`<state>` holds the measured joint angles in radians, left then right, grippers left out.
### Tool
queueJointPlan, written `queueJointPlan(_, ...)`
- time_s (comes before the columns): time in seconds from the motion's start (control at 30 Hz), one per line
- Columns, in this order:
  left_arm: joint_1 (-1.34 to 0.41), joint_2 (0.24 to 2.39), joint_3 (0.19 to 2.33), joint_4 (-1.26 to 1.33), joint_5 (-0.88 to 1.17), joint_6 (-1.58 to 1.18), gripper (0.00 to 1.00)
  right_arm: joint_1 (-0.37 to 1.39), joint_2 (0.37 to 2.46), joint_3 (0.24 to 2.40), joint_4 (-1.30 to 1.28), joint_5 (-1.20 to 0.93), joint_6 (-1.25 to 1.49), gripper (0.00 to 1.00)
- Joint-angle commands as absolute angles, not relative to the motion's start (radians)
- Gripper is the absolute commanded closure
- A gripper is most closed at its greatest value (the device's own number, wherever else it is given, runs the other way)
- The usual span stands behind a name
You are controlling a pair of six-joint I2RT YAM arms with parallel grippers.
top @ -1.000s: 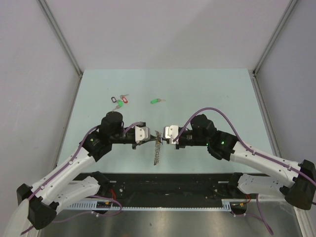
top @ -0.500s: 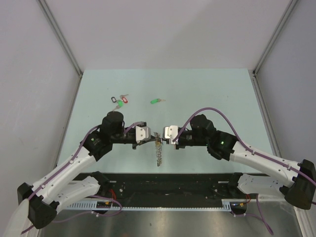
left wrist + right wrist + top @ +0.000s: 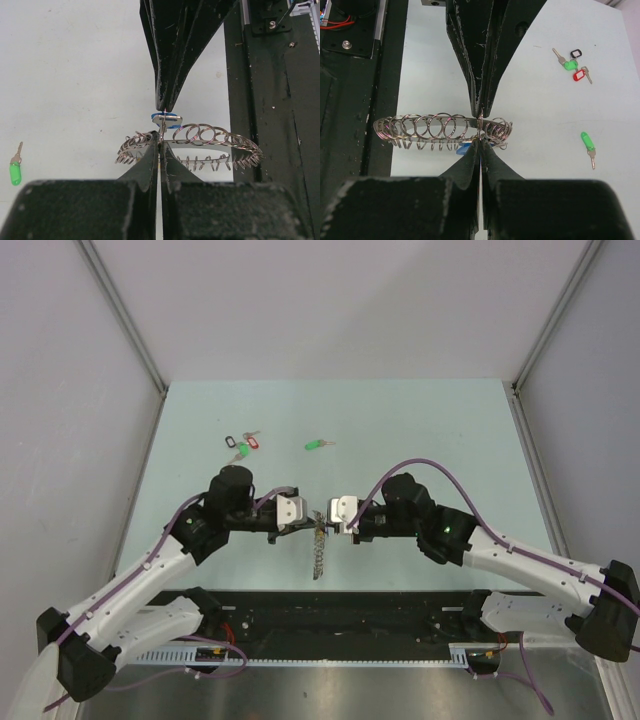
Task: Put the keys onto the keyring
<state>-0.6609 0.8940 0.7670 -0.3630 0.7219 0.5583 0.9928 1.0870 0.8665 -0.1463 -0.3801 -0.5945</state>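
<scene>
Both grippers meet tip to tip above the near middle of the table. My left gripper (image 3: 309, 524) (image 3: 161, 136) is shut on a wire loop of the keyring (image 3: 318, 556) (image 3: 205, 135) (image 3: 427, 126), a grey coiled ring that hangs below the jaws. My right gripper (image 3: 331, 524) (image 3: 480, 146) is shut on the thin metal of the blue-tagged key (image 3: 166, 118) (image 3: 464, 149), which sits right against the coil. The green-tagged key (image 3: 316, 445) (image 3: 15, 171) (image 3: 588, 142) lies loose on the table farther back.
A bunch of keys with black, red and green tags (image 3: 243, 444) (image 3: 573, 65) lies at the back left. The black base rail (image 3: 350, 610) runs along the near table edge, under the hanging ring. Grey walls stand left, right and behind.
The hanging part of the keyring has swung slightly side to side. Both grippers stay shut and have barely shifted.
</scene>
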Motion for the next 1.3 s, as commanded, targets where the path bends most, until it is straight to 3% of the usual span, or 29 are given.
queueJointPlan(0.0,-0.67,0.891,0.813,-0.322,0.798,0.584,1.0,1.014,1.095,0.913,-0.038,-0.384,-0.578,1.0)
queueJointPlan(1.27,-0.683,0.947,0.865,-0.399,0.715,0.565,1.0,1.04,1.088,0.911,-0.025,-0.322,-0.565,0.99)
